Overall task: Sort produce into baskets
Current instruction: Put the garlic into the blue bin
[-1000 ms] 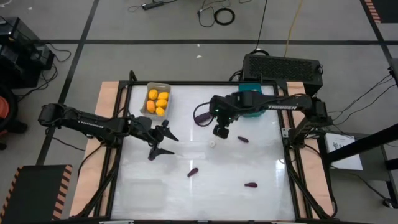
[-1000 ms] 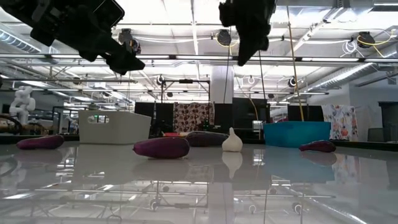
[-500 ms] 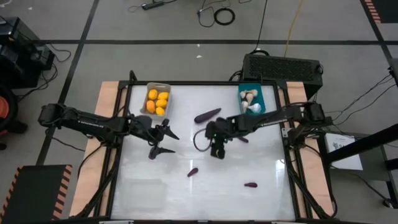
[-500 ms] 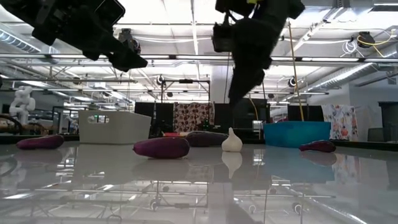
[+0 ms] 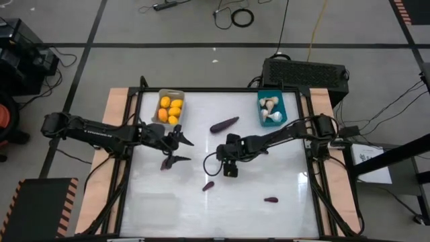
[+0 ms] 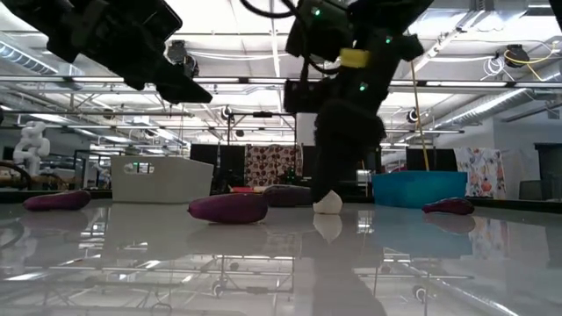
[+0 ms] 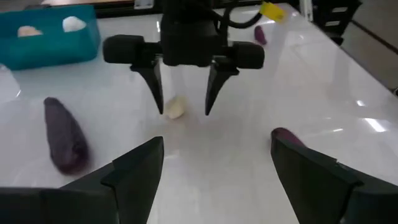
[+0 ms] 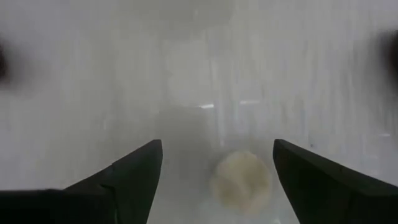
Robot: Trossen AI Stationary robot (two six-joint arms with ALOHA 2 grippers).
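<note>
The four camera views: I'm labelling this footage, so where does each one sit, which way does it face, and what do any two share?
High view: overhead, straight down; both arms, table, grey basket, teal basket.
Low view: tabletop height, level into the room; arms enter from above.
Left wrist view: on the left arm, facing the right gripper; own fingers at the bottom.
Right wrist view: on the right arm, looking down; own fingers around the garlic bulb.
Shared: both wrist views and the low view show that bulb.

Grey floor (image 5: 201,64) crossed by dark tape lines, cables (image 5: 235,15) strewn about; overhead, strip lights and metal trusses (image 6: 263,83); patterned hangings (image 6: 270,163) line the far wall.
</note>
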